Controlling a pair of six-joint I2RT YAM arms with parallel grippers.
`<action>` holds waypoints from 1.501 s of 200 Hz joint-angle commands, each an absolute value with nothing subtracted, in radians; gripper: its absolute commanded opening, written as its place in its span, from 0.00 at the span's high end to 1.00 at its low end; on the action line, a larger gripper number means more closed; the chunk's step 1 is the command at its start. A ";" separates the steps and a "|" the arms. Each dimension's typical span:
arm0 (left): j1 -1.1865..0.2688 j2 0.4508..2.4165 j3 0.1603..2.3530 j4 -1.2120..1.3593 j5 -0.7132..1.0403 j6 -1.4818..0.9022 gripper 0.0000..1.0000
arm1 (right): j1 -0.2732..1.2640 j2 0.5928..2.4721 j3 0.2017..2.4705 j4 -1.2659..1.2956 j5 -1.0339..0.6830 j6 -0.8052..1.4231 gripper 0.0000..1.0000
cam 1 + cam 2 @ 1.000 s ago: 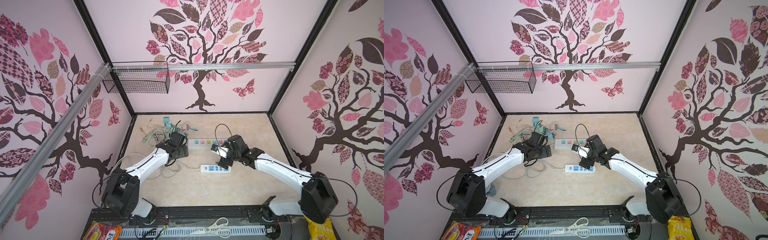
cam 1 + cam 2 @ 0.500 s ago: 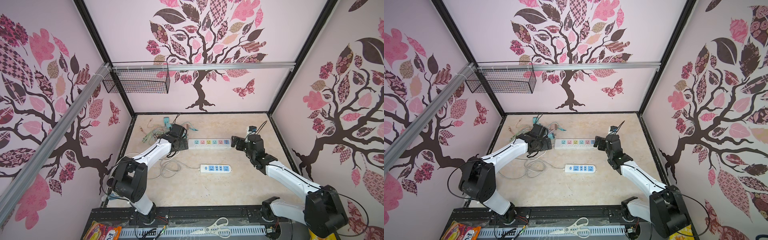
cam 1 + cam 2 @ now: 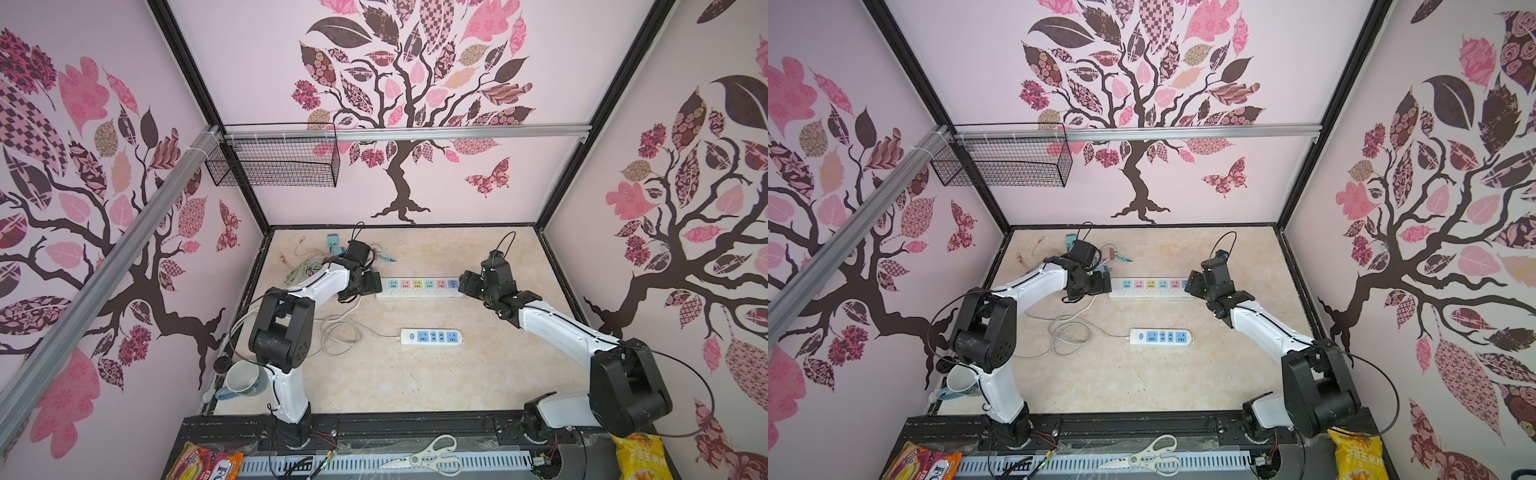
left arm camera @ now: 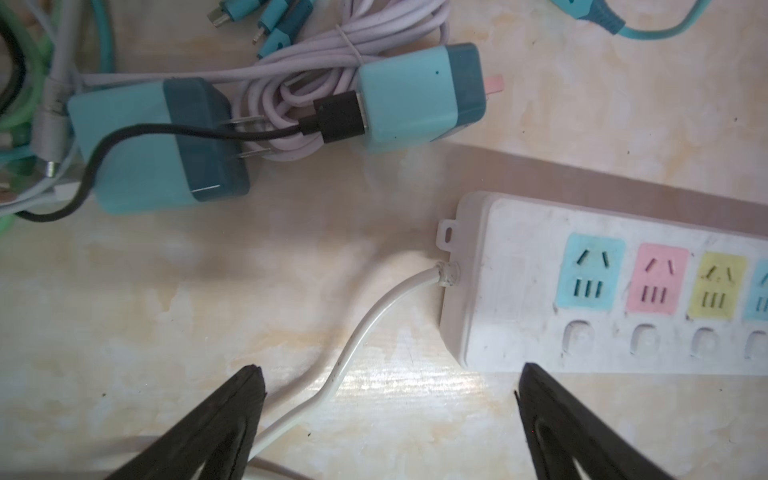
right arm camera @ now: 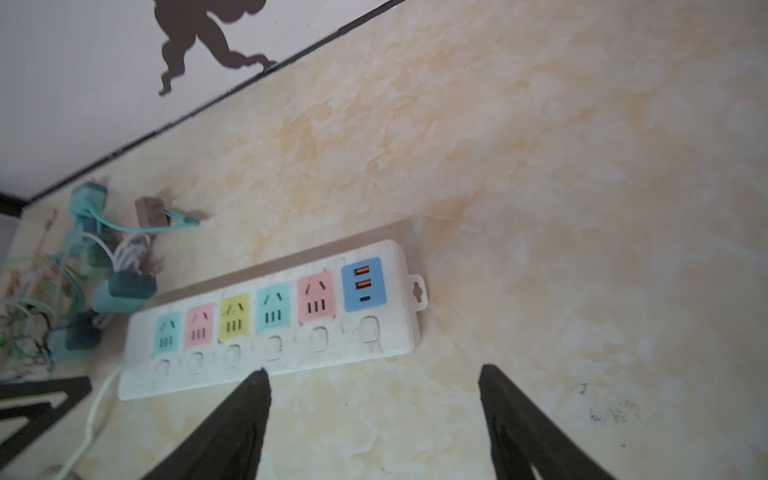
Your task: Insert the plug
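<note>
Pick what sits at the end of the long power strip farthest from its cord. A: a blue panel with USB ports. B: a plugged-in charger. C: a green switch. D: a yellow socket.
A: the right wrist view shows the long power strip ending, away from its cord, in a blue panel with two orange USB ports.

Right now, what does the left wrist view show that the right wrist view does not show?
Only the left wrist view: the bare prongs of a teal charger, and a black USB connector plugged into a second charger.
Only the right wrist view: the blue USB panel at the strip's end, and the wall decal.
Both: the long power strip with its white cord. Each view also shows its own gripper open and empty: left gripper, right gripper.
</note>
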State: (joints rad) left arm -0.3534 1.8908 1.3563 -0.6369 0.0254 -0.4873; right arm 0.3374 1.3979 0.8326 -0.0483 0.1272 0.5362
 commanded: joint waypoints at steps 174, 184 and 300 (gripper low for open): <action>-0.470 1.899 1.420 -0.663 0.008 -0.311 0.02 | 0.247 1.327 0.764 0.018 0.100 0.503 0.00; -0.469 1.888 1.409 -0.666 -0.009 -0.308 0.02 | 0.245 1.356 0.801 -0.013 0.098 0.482 0.00; -0.431 1.897 1.348 -0.665 0.069 -0.388 0.02 | 0.115 1.838 1.130 -0.090 -0.243 0.479 0.00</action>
